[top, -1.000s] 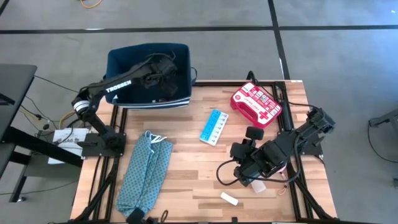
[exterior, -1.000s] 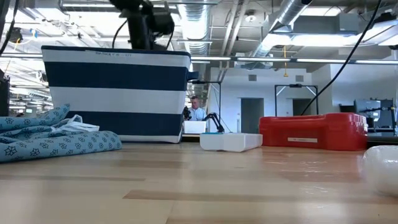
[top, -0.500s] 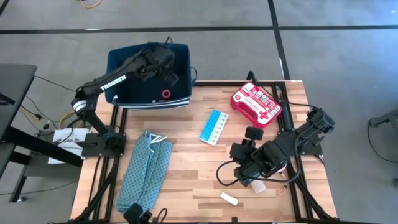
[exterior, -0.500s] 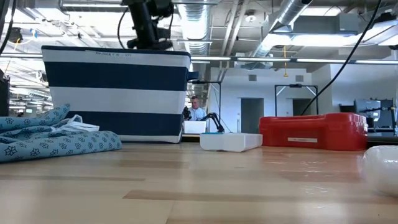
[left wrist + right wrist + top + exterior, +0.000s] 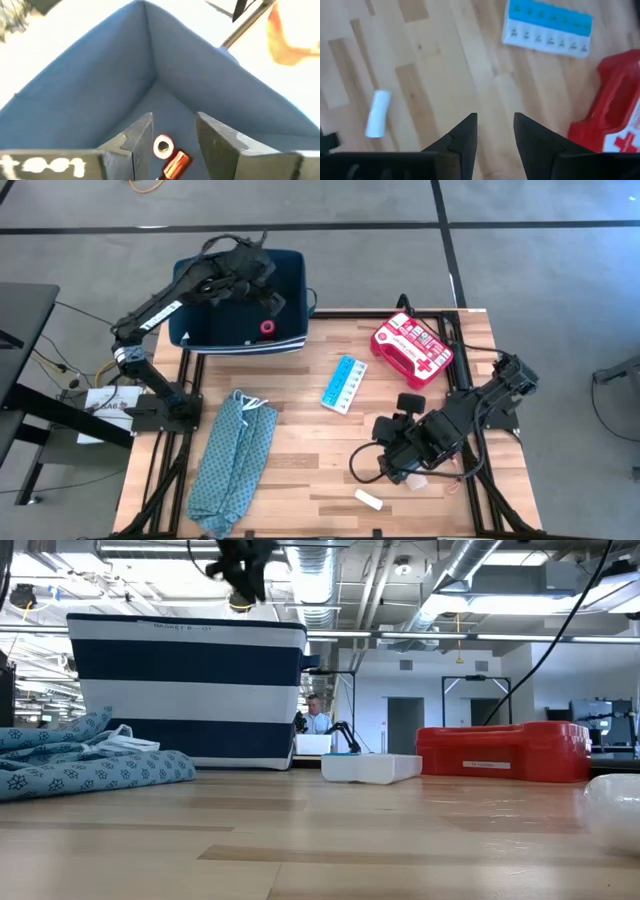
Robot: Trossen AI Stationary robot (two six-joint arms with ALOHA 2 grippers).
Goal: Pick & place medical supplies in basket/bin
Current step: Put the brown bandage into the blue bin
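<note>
Left gripper has lifted clear of the bin, fingers apart; tape roll dropped inside. Right gripper open.

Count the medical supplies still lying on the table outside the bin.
4 that show: the red first-aid case at the far right, the pill strip box mid-table, a small white packet near the front edge, and a clear-white wrapped item partly under the right arm. The right hand and arm may hide more.
</note>
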